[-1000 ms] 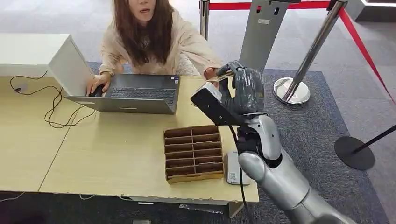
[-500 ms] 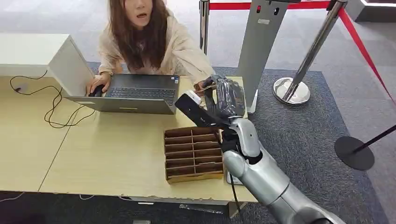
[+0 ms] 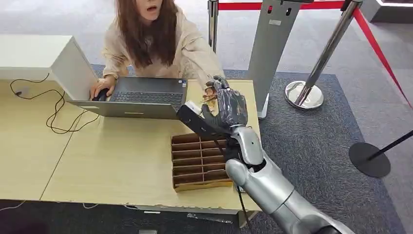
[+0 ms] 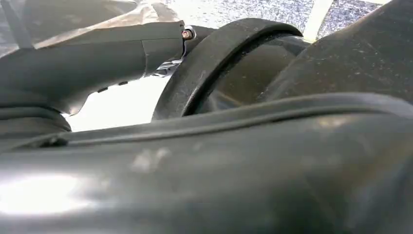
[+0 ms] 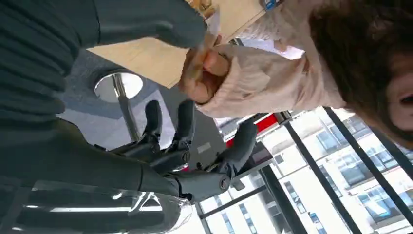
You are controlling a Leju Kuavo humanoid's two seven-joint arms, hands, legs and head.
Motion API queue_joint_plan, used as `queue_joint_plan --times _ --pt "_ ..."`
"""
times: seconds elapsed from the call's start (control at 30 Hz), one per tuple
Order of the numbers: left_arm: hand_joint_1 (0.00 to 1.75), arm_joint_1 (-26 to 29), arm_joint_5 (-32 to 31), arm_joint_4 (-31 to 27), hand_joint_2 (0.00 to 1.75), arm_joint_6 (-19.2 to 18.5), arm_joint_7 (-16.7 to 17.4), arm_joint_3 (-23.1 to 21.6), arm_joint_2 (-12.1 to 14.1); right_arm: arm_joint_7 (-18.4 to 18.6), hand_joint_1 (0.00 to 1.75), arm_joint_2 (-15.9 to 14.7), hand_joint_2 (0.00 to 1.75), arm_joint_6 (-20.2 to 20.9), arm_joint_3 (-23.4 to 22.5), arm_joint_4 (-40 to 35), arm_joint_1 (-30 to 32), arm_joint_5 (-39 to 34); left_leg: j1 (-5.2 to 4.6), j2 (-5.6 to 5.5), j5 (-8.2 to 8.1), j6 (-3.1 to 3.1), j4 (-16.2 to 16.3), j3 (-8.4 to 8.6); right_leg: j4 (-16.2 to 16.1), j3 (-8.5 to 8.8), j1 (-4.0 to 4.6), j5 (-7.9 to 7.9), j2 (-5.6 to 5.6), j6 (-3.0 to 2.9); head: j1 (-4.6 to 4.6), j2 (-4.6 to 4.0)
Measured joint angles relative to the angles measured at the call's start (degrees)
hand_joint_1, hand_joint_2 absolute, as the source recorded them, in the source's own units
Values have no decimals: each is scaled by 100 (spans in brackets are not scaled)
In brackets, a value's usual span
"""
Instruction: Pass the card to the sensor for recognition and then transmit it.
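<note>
Head view. Right hand [image 3: 228, 105]: raised above the far right part of the wooden table [image 3: 122, 161], fingers pointing away from the robot toward the person [image 3: 156, 39] seated behind the table. A small pale card [image 3: 210, 97] sits at the fingertips, where the person's hand [image 3: 210, 90] meets them; whether the robot's fingers pinch it cannot be told from here. Laptop [image 3: 141, 97]: open on the table, the person's other hand at its near-left corner. Brown divided tray [image 3: 200, 160]: on the table directly below the right forearm, compartments in 2 columns. Black cable [image 3: 53, 114]: looped on the table left of the laptop. White box [image 3: 44, 61]: at the far left. Grey stand [image 3: 275, 39] and a stanchion base [image 3: 304, 95] with red rope [image 3: 375, 46]: on the carpet beyond the table.

Left wrist view. Dark curved parts close to the lens; the left hand's state cannot be told.

Right wrist view. Right hand [image 5: 160, 146]: dark fingers [image 5: 185, 122] spread apart, thick thumb [image 5: 151, 19] above. Card [image 5: 213, 22]: a pale edge between the thumb tip and the person's hand [image 5: 204, 68], which grips it; contact with the thumb is not clear.
</note>
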Motion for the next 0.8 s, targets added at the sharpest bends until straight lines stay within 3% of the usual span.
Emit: queue_joint_plan --times 0.23,0.43,0.63,0.8 --pt "0 -2 55 0 0 -15 26 0 9 -205 0 9 175 -22 46 -409 228 -7 0 3 0 0 1 7 0 1 0 0 1 0 0 0" --pt "0 12 159 0 0 0 24 2 11 -238 0 -161 175 140 72 -1527 751 332 -1 3 -1 0 1 7 -1 -3 2 0 2 0 -4 0" --pt "0 22 269 2 0 0 24 15 22 -105 2 -659 175 487 20 -2896 1607 989 -4 4 -2 1 2 7 -4 -3 5 0 1 1 -2 0" --pt "0 34 334 2 0 22 26 39 28 -43 7 -1188 175 636 -216 -3846 2378 942 -6 12 -4 3 2 4 -5 -2 -2 0 3 1 0 0"
